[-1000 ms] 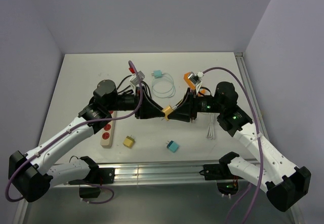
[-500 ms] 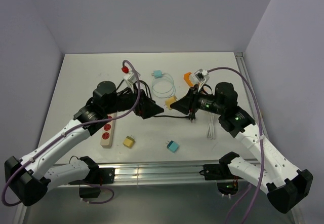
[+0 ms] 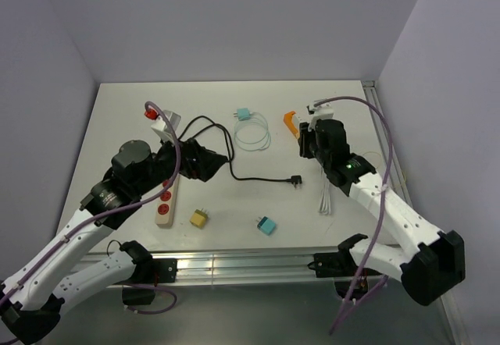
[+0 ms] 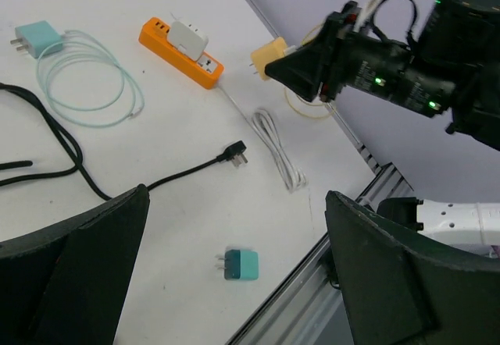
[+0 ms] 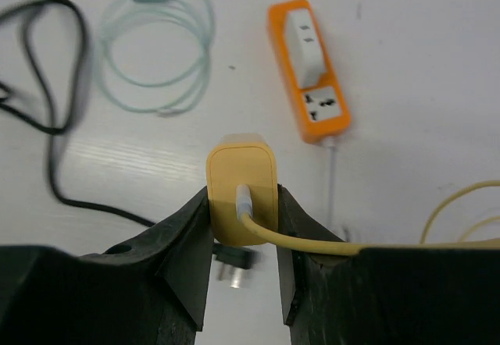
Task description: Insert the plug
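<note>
A yellow plug (image 5: 242, 181) with a yellow cable is clamped between the fingers of my right gripper (image 5: 242, 204), which is shut on it above the table. It also shows in the left wrist view as the yellow plug (image 4: 269, 55) at the tip of the right gripper. Beyond it lies the orange power strip (image 5: 308, 68) with a white adapter (image 5: 303, 42) plugged in and one free socket beside that. From above, the right gripper (image 3: 307, 147) hangs just in front of the orange strip (image 3: 290, 120). My left gripper (image 3: 208, 163) stands wide open and holds nothing.
A black plug (image 3: 296, 179) on a black cord lies mid-table, under the right gripper. A white power strip (image 3: 165, 204), a yellow charger (image 3: 199, 218) and a teal charger (image 3: 267, 225) lie near the front. A teal charger with coiled cable (image 3: 251, 135) and a white cable (image 3: 326, 198) lie nearby.
Both grippers met at the yellow plug a second ago. The left gripper opened and drew back to the left. The right gripper kept the plug and carried it back right, toward the orange strip.
</note>
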You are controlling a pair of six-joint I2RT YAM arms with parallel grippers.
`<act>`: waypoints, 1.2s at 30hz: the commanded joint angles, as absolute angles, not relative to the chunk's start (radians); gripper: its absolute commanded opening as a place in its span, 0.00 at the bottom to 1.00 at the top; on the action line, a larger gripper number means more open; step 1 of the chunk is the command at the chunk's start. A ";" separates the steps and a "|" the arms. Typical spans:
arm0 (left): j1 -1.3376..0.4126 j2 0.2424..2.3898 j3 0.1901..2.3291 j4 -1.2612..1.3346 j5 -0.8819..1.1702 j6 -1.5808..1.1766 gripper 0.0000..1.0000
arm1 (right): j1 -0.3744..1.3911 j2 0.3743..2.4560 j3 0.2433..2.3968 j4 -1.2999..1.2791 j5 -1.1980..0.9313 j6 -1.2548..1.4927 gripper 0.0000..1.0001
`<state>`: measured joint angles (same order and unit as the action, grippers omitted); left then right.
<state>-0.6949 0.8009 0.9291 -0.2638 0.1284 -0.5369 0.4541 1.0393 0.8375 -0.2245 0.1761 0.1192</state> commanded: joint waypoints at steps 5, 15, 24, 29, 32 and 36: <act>-0.693 0.752 0.885 -0.302 0.120 -0.508 0.99 | 0.251 1.218 0.925 -0.259 0.264 -0.035 0.00; -0.695 0.739 0.877 -0.305 0.143 -0.496 0.99 | 0.163 1.360 0.887 -0.080 0.078 -0.184 0.00; -0.693 0.723 0.865 -0.305 0.109 -0.462 0.99 | 0.152 1.491 0.907 -0.005 0.005 -0.238 0.00; -0.695 0.723 0.873 -0.313 0.083 -0.437 0.99 | 0.147 1.541 0.925 -0.005 -0.034 -0.242 0.00; -0.695 0.724 0.870 -0.307 0.071 -0.433 0.99 | 0.147 1.568 0.948 -0.003 -0.052 -0.244 0.00; -0.695 0.726 0.862 -0.301 0.064 -0.433 0.99 | 0.147 1.583 0.972 -0.003 -0.077 -0.255 0.00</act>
<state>-0.6949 0.7345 0.8661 -0.3218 0.0856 -0.4561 0.1543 1.5757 0.9131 -0.0544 -0.0456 -0.2317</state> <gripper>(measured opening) 0.994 0.402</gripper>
